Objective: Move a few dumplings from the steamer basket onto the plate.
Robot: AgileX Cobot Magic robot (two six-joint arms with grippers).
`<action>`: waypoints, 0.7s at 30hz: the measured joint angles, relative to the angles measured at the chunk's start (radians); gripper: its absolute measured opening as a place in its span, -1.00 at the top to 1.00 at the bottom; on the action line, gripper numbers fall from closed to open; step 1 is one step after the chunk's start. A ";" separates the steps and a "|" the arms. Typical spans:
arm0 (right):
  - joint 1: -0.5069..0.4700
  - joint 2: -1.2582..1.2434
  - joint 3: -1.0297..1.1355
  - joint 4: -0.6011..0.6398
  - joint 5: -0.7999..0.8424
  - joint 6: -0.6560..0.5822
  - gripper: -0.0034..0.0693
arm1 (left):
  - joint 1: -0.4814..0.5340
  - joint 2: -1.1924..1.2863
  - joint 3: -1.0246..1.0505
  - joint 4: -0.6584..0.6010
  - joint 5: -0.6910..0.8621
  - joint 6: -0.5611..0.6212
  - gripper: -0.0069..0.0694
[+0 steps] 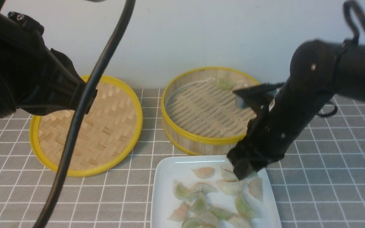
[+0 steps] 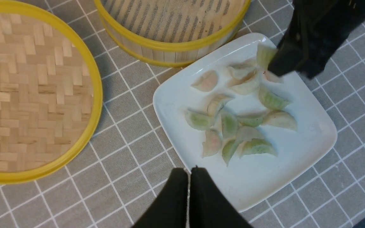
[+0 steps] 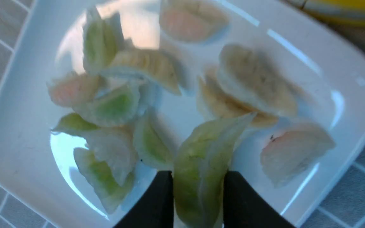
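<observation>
Nearest, the one white plate carries at least twelve dumplings lying in a loose cluster. The right gripper, its arm slanting steeply down from the right, is clamped on one more pale green dumpling just above the plate's far right part, while the left gripper hangs high off to the left, fingers pressed together on nothing. Beyond stand the single steamer basket, with a lone dumpling by its far wall, and one woven bamboo disc to its left.
</observation>
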 joint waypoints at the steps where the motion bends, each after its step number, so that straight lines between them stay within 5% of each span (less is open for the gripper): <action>1: 0.003 0.001 0.005 0.000 -0.004 0.000 0.38 | 0.000 0.000 0.000 0.000 0.000 0.000 0.83; 8: 0.051 0.030 0.022 0.016 -0.044 -0.001 -0.29 | 0.000 0.000 0.000 -0.001 0.000 0.000 0.83; 12: 0.051 0.003 -0.044 -0.008 0.042 0.004 -0.45 | 0.000 0.000 0.000 -0.003 0.000 0.000 0.83; 18: 0.051 -0.208 -0.095 -0.055 0.118 0.055 0.04 | 0.000 0.000 0.000 -0.002 0.000 0.004 0.83; 21: 0.051 -0.444 -0.096 -0.093 0.128 0.101 0.62 | 0.000 0.000 0.000 -0.002 0.000 0.007 0.83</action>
